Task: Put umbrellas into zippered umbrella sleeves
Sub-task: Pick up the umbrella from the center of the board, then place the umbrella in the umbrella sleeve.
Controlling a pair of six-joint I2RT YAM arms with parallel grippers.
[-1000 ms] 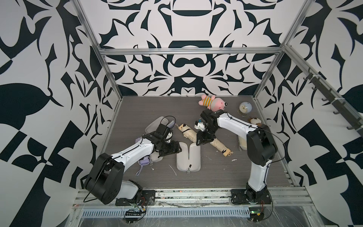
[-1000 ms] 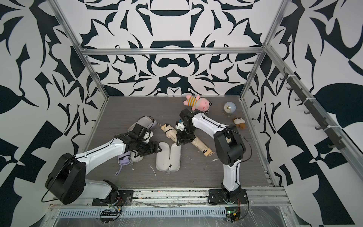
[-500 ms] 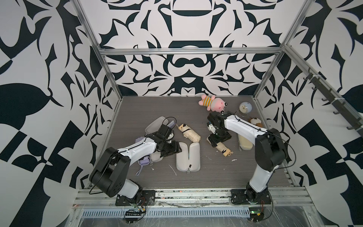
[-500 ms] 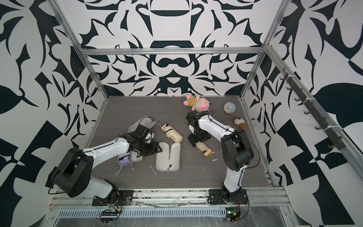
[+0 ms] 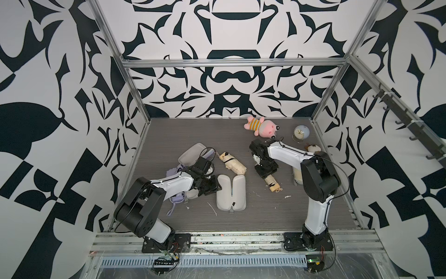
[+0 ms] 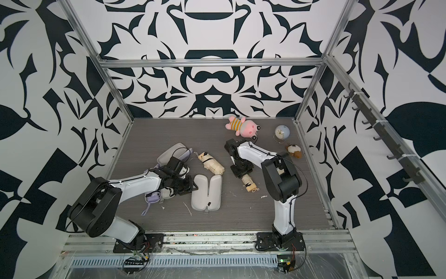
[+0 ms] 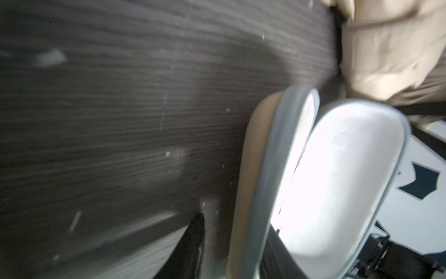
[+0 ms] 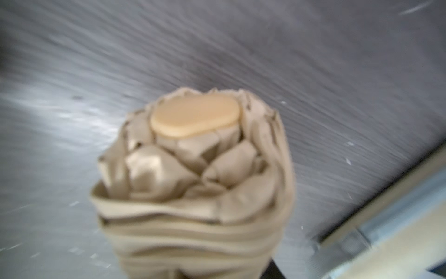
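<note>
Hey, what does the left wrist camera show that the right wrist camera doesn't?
Only the left wrist view shows the open sleeve, with its pale lining facing up and a grey zip edging its beige shell. Some beige umbrella fabric lies beyond it. Only the right wrist view shows a second umbrella end-on, its oval cap ringed by bunched fabric. A blurred beige strip with a grey edge in one corner is too unclear to name. Both views show the grey wood-grain table with white flecks, and both are blurred.
</note>
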